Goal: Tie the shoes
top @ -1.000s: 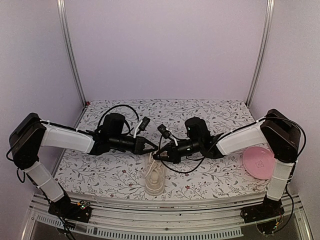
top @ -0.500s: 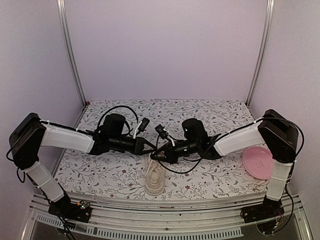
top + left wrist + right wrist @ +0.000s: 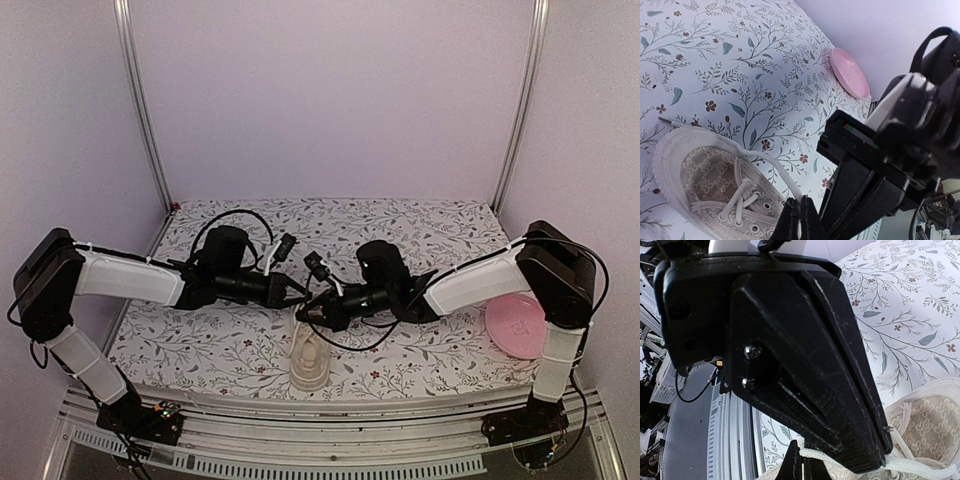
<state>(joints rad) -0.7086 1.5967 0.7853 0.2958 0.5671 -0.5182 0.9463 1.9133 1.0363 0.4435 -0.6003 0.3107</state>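
Note:
The cream sneaker (image 3: 308, 352) lies on the flowered table near the front edge, long axis running front to back. It also shows in the left wrist view (image 3: 705, 187), with white laces (image 3: 742, 192) through its eyelets. My left gripper (image 3: 298, 293) is shut on a white lace end (image 3: 777, 172) just above the shoe's far end. My right gripper (image 3: 308, 311) is shut on the other white lace (image 3: 816, 454), right beside the left gripper. The two grippers nearly touch over the shoe; the left gripper's black body fills most of the right wrist view.
A round pink plate (image 3: 517, 326) lies at the table's right edge by the right arm's base; it also shows in the left wrist view (image 3: 850, 74). Metal frame posts (image 3: 143, 110) stand at the back corners. Black cables loop above both wrists.
My right gripper has moved left and slightly forward, closer to the left gripper over the shoe. The left gripper has shifted a little left and back. Both stay shut on the laces.

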